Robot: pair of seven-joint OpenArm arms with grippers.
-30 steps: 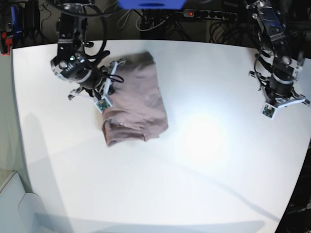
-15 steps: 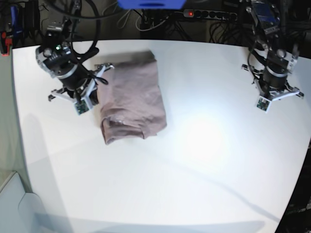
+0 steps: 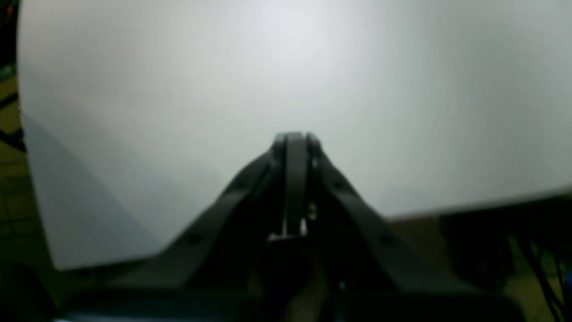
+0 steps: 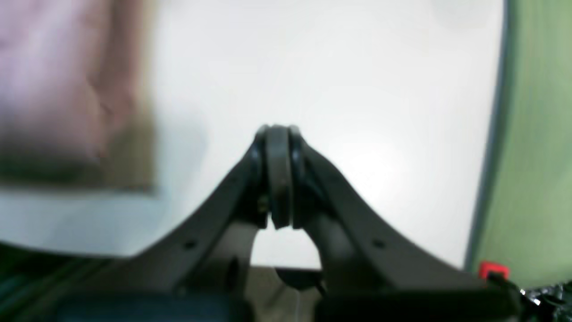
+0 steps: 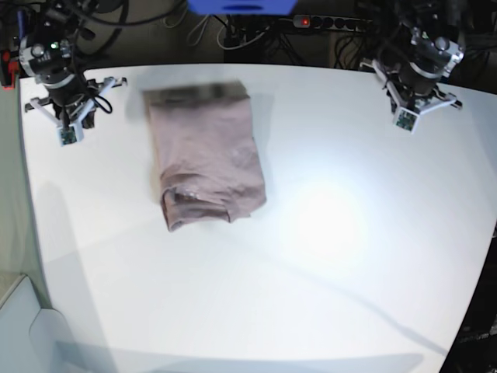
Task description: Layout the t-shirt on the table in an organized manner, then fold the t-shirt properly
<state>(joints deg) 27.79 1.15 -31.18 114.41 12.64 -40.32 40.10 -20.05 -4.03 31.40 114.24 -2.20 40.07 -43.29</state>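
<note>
The mauve t-shirt (image 5: 206, 155) lies folded into a compact rectangle on the white table (image 5: 311, 280), left of centre and towards the back. It shows as a blurred pink patch (image 4: 67, 80) at the upper left of the right wrist view. My right gripper (image 5: 68, 116) hovers at the table's far left corner, well clear of the shirt, with its jaws shut and empty (image 4: 277, 132). My left gripper (image 5: 411, 101) is at the far right edge, also shut on nothing (image 3: 292, 136), with only bare table (image 3: 286, 67) below it.
Behind the table's back edge are a power strip (image 5: 334, 23), cables and a blue object (image 5: 241, 6). A green surface (image 4: 536, 134) runs beyond the table's left edge, with a small red part (image 4: 491, 270) near it.
My right gripper has drawn away from the shirt's left edge to the far left corner. My left gripper has moved back towards the far right edge. The shirt lies flat and untouched.
</note>
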